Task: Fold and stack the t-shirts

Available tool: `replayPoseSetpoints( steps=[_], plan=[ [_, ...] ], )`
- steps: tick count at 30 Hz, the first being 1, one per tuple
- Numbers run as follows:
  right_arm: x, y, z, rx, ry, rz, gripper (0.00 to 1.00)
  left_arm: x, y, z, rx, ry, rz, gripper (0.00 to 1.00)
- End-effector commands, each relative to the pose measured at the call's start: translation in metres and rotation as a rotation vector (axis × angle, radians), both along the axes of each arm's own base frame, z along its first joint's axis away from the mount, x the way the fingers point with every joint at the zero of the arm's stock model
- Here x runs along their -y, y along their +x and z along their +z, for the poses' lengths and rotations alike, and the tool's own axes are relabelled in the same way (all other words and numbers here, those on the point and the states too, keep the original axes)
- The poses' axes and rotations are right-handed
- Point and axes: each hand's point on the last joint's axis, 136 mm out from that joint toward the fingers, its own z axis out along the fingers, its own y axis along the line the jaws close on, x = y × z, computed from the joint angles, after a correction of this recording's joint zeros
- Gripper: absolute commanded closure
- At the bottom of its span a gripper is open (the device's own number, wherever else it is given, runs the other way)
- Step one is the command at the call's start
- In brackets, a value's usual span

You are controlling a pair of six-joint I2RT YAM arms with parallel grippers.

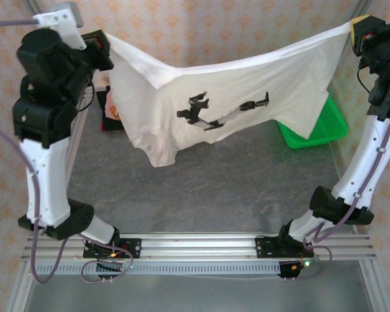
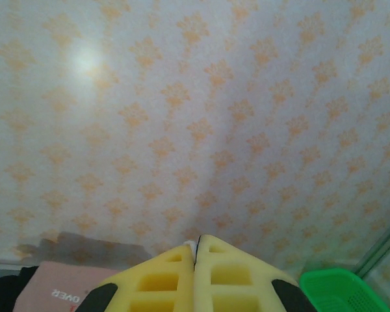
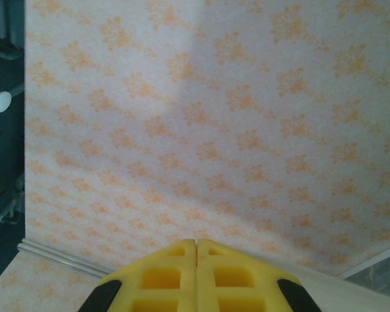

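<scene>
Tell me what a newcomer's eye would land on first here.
The off-white cloth t-shirt with a small black print hangs spread in the air above the grey table. It is held at one end by the left pincer and at the other by the right pincer, both shut on it. Behind its right end, a green plastic basket sits at the table's far right.

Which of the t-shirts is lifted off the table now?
The off-white t-shirt with the black print: it hangs stretched between the left end effector and right end effector. The pink t-shirt lies flat, held by nothing.
</scene>
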Motion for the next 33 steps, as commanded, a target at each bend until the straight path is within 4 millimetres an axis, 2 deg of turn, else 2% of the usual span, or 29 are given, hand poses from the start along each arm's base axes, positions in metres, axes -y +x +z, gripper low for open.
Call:
replayPoseSetpoints(
  steps=[1, 5, 9, 13, 15, 20, 22, 25, 28, 31, 33],
  plan=[
    [0.005, 0.015, 0.007, 0.049, 0.004, 0.038, 1.0, 0.009, 0.026, 0.014, 0.067, -0.014, -0.046, 1.0],
    [0.012, 0.038, -0.002, 0.036, 0.007, 0.062, 1.0, 0.013, 0.05, 0.022, 0.103, -0.058, -0.081, 1.0],
    [0.017, 0.049, 0.001, 0.051, 0.002, 0.072, 1.0, 0.01, 0.063, 0.038, 0.17, -0.097, -0.105, 1.0],
    [0.02, 0.051, 0.009, 0.068, 0.004, 0.077, 1.0, 0.004, 0.063, 0.052, 0.227, -0.102, -0.101, 1.0],
    [0.027, 0.048, 0.013, 0.08, 0.008, 0.06, 1.0, -0.006, 0.061, 0.06, 0.258, -0.116, -0.094, 1.0],
    [0.036, 0.039, 0.012, 0.068, -0.002, 0.041, 1.0, -0.021, 0.05, 0.072, 0.299, -0.109, -0.094, 1.0],
    [0.036, 0.036, 0.002, 0.031, -0.025, 0.036, 1.0, -0.02, 0.048, 0.069, 0.286, -0.086, -0.107, 1.0],
    [0.038, 0.03, -0.024, -0.045, -0.065, 0.008, 1.0, -0.011, 0.045, 0.063, 0.26, -0.049, -0.164, 1.0],
    [0.038, 0.023, -0.052, -0.106, -0.067, 0.009, 1.0, -0.005, 0.045, 0.042, 0.179, -0.029, -0.193, 1.0],
    [0.032, 0.013, -0.088, -0.207, -0.095, 0.025, 1.0, -0.004, 0.044, 0.005, 0.042, -0.028, -0.196, 1.0],
    [0.031, 0.001, -0.121, -0.304, -0.112, 0.004, 1.0, -0.005, 0.038, -0.029, -0.054, -0.033, -0.186, 1.0]
  ],
)
